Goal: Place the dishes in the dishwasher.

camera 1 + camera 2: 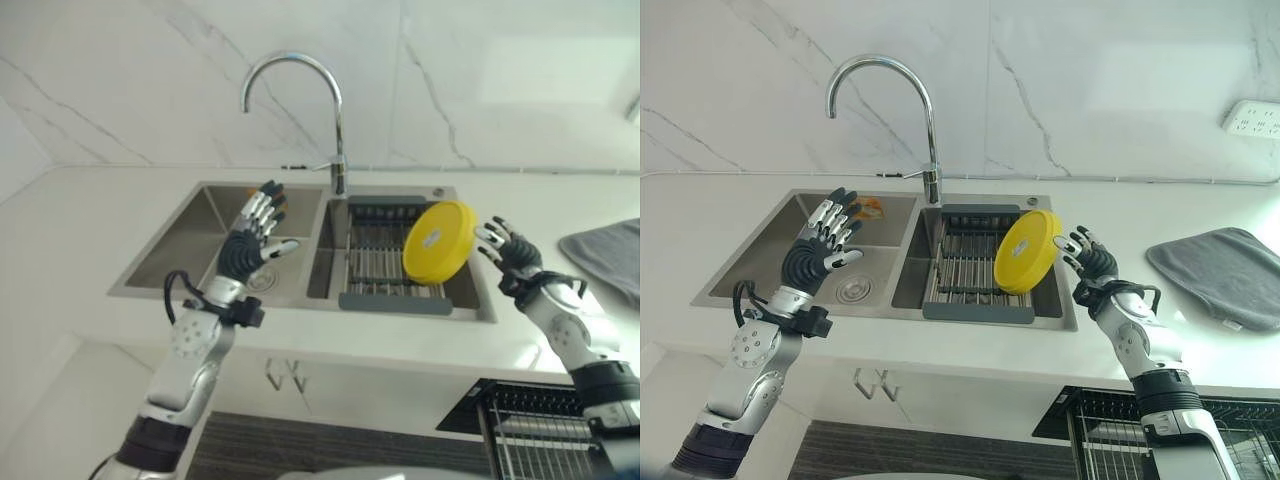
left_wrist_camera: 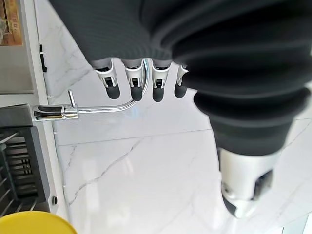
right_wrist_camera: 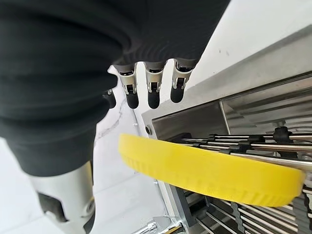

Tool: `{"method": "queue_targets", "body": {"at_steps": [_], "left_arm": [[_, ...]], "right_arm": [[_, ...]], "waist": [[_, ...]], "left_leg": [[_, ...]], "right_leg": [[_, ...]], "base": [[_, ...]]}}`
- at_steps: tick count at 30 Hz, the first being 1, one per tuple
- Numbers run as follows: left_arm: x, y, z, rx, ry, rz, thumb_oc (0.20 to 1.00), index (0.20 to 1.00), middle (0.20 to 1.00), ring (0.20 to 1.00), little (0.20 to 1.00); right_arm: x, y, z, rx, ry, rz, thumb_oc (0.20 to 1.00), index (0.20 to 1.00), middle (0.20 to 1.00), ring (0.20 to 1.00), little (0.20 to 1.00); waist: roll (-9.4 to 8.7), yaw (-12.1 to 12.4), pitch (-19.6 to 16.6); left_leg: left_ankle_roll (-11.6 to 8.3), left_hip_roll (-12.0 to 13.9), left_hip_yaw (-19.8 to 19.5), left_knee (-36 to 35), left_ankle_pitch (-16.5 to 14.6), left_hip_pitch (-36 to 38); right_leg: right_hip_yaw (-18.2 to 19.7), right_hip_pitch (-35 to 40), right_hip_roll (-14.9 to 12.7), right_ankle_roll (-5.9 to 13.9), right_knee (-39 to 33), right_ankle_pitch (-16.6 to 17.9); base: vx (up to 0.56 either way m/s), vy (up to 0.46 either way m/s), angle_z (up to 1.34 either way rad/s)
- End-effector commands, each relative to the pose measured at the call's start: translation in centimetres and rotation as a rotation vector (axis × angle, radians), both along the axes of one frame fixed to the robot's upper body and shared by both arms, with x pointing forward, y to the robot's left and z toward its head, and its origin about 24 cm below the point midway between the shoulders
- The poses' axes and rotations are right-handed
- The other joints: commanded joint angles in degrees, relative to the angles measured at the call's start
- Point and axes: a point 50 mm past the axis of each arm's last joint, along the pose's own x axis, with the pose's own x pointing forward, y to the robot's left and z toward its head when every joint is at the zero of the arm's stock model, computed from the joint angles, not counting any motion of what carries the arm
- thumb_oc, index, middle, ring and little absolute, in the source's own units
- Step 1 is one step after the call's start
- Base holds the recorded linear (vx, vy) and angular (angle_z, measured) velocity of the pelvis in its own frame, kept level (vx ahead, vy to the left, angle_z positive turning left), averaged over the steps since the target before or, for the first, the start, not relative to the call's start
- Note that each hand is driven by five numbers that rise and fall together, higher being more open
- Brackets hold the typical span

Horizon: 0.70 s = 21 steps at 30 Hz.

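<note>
Left eye view shows our right hand raised over the counter with fingers spread and relaxed, holding nothing. Just beside its fingertips, apart from them, a yellow plate stands tilted on edge in the drying rack, which sits in the sink basin nearer that hand. In our right wrist view the plate's rim lies just past the straight fingers, with a gap between. Our left hand hovers above the other basin, fingers straight and fanned, thumb apart, gripping nothing. Beyond it, between our two hands, rises the curved chrome faucet. Past our right hand, well away from the sink, a grey cloth lies on the white counter. Below our right arm we see a wire dishwasher rack.
</note>
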Motion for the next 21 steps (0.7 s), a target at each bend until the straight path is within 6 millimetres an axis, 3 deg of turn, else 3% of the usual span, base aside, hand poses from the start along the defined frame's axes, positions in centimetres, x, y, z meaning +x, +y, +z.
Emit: {"method": "queue_targets", "body": {"at_steps": [1, 21], "left_arm": [[0.72, 0.17, 2.63, 0.053, -0.113, -0.017, 1.0, 1.0, 1.0, 1.0, 1.0], [1.16, -0.07, 2.6, 0.054, -0.092, -0.014, 1.0, 1.0, 1.0, 1.0, 1.0]], "right_arm": [[2.68, 0.31, 3.88, -0.002, -0.103, 0.024, 1.0, 1.0, 1.0, 1.0, 1.0], [3.48, 0.79, 2.9, 0.023, -0.01, 0.033, 1.0, 1.0, 1.0, 1.0, 1.0]], "waist": [[-3.93, 1.32, -0.09], [-3.83, 1.98, 0.01]], "left_leg": [[0.18, -1.31, -0.33, 0.0, -5.13, 1.22], [0.28, -1.61, -0.8, 0.0, -4.97, 1.25]], "right_leg": [[-0.96, 3.14, -0.84, 0.19, 0.04, -4.72], [-1.14, 3.5, -0.93, 0.14, 0.04, -4.72]], "base": [[0.0, 0.0, 0.0], [0.0, 0.003, 0.03]]}}
